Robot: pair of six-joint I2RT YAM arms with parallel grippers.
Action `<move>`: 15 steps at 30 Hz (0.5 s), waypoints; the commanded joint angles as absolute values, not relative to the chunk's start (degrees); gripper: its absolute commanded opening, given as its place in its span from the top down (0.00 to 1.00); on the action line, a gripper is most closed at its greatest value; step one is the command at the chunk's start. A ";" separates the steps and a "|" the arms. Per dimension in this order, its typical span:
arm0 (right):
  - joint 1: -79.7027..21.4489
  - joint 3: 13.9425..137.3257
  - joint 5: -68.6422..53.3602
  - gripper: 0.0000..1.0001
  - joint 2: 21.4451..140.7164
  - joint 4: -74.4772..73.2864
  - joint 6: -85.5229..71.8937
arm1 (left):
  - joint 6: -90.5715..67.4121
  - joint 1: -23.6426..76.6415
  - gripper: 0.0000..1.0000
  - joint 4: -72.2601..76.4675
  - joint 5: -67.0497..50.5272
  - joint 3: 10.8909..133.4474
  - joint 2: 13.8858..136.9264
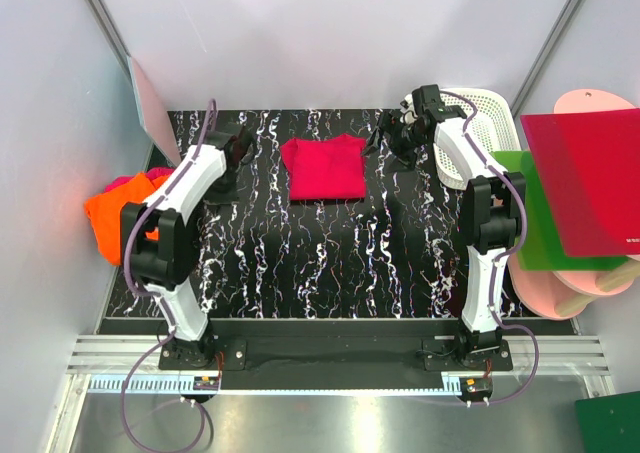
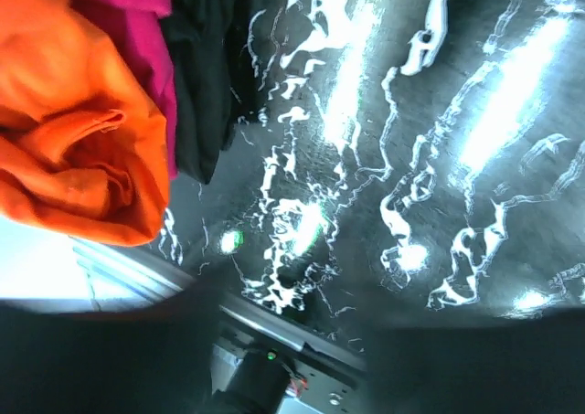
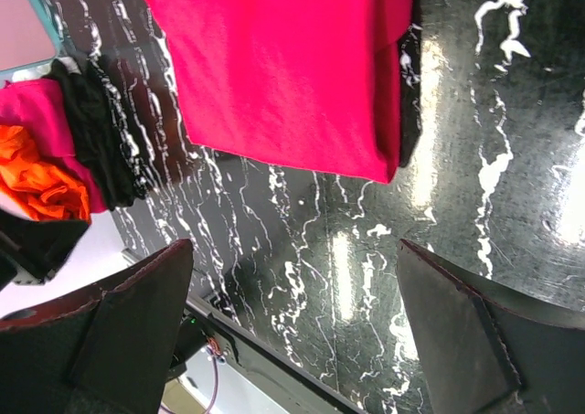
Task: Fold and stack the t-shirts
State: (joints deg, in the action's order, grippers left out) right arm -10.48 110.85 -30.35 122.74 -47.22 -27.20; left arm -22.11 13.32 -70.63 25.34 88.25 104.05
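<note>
One red shirt (image 1: 323, 168) looks folded already. It lies flat on the table (image 1: 330, 263), just past the tips of the right gripper (image 3: 292, 249), not between them. Those fingers (image 3: 128, 327) are spread wide and hold nothing.

The orange shirt (image 2: 73, 140) is not folded yet. It sits scrunched in a heap off to one side of the left gripper (image 1: 237, 151), apart from it. A pink cloth (image 2: 137, 16) and a black cloth (image 2: 206, 67) are bunched up against it. I cannot tell if the left fingers are wide or narrow.

So I think one shirt is done. The heap is left to fold and stack on the red one.

The white basket (image 1: 480, 123) stands just beside the right gripper. I see nothing in it, but the arm hides part of it.
</note>
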 commanded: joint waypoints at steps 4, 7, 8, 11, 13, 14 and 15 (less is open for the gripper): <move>-10.28 114.08 -32.34 0.00 121.55 -45.88 -28.12 | -24.69 13.27 1.00 -73.01 21.96 81.92 99.75; -10.28 114.43 -32.43 0.00 121.73 -45.97 -28.04 | -29.08 11.96 1.00 -76.80 24.17 79.37 99.41; -10.20 114.43 -32.43 0.00 121.82 -45.88 -28.21 | -31.27 11.52 1.00 -77.08 24.43 77.28 98.71; -10.20 114.52 -32.78 0.00 122.17 -45.88 -28.21 | -35.05 8.18 1.00 -76.91 24.52 72.45 94.93; -10.28 114.78 -32.87 0.00 122.34 -45.97 -28.21 | -36.20 3.72 1.00 -74.90 23.39 69.62 91.59; -10.28 114.87 -33.22 0.00 122.52 -45.97 -28.04 | -36.47 2.13 1.00 -73.58 22.86 67.00 90.28; -10.28 115.22 -33.31 0.01 122.61 -45.97 -28.04 | -36.21 0.46 1.00 -72.26 20.85 66.02 87.65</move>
